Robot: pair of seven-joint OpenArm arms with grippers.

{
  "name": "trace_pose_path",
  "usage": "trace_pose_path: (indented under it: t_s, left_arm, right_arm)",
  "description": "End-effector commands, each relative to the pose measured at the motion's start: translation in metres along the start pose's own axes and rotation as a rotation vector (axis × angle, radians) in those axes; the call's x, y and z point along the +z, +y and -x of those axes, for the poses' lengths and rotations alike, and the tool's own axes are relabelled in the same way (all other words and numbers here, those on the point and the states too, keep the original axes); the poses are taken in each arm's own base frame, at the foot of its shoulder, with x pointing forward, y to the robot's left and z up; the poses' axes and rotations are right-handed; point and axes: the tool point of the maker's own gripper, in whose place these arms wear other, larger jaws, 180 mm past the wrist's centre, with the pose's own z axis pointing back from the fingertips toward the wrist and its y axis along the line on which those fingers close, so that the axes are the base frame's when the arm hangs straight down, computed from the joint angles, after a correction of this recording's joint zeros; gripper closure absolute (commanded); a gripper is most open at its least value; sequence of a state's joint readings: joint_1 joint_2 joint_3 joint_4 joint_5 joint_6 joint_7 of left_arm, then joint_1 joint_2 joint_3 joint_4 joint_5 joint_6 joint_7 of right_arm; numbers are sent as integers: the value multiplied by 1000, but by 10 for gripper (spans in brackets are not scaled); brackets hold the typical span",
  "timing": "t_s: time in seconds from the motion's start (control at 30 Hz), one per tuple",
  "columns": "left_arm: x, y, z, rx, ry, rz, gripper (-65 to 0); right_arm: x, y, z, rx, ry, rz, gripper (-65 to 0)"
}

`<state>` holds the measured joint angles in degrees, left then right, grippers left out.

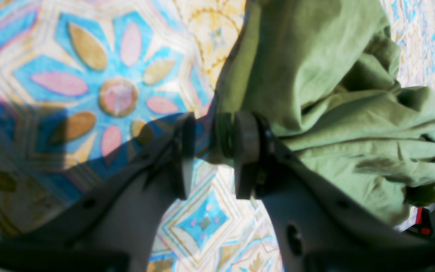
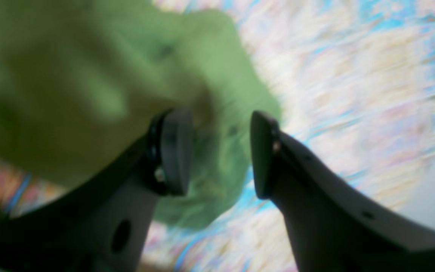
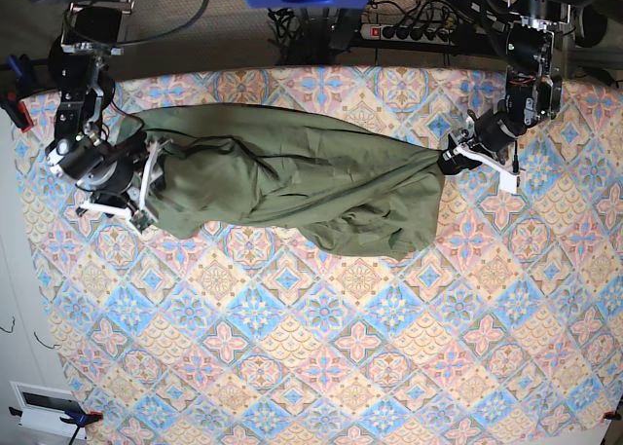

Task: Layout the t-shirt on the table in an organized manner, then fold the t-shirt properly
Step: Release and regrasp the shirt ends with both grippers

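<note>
We take the t-shirt (image 3: 292,182) as landmark. It lies on the far half of the table (image 3: 321,367), stretched sideways between the two arms in a long, rumpled band; the near half of the patterned cloth in front of it is bare.

Progress, as we judge it: layout is only partly done. The garment is pulled out lengthwise but not flat. We make out no sleeves, collar or hem, and deep folds run along it, with a sagging bulge at its near edge. Smoothing, squaring and all the folding remain.

Left gripper (image 1: 210,151), at the shirt's end on the base view's right: fingers narrowly parted, a bunched edge of fabric sitting against one pad and a sliver of table showing in the gap. We cannot tell whether the cloth is pinched or merely touching.

Right gripper (image 2: 221,153), at the opposite end: fingers stand clearly apart, green cloth blurred behind and between them, nothing clamped that we can see.

Fabric: plain olive green, soft, heavily wrinkled, no print. Beyond the shirt, only a strip of table and cabling.
</note>
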<state>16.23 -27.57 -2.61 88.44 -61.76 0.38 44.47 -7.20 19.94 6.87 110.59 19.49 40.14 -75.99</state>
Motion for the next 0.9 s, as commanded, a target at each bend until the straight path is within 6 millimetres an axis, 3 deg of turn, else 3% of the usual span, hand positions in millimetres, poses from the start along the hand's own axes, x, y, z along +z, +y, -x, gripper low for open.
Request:
trace_pose_path:
  t_s: [0.0, 0.13, 0.37, 0.57, 0.67, 0.87]
  left_arm:
    - [3, -2, -10, -14, -24, 8, -180]
    - [3, -5, -11, -9, -28, 17, -180]
    - [8, 0, -20, 8, -57, 9, -184]
    - [9, -6, -32, 55, -72, 37, -312]
    - [18, -6, -48, 124, -112, 73, -386]
    - [31, -2, -67, 194, -174, 104, -403]
  right_arm:
    - [8, -8, -4, 16, -20, 31, -247]
    - [6, 1, 10, 10, 10, 11, -248]
    - [18, -20, 36, -83, 40, 75, -250]
    - [26, -25, 33, -148, -24, 56, -248]
    - [28, -23, 28, -172, -62, 30, -250]
    - [29, -19, 22, -183, -96, 3, -250]
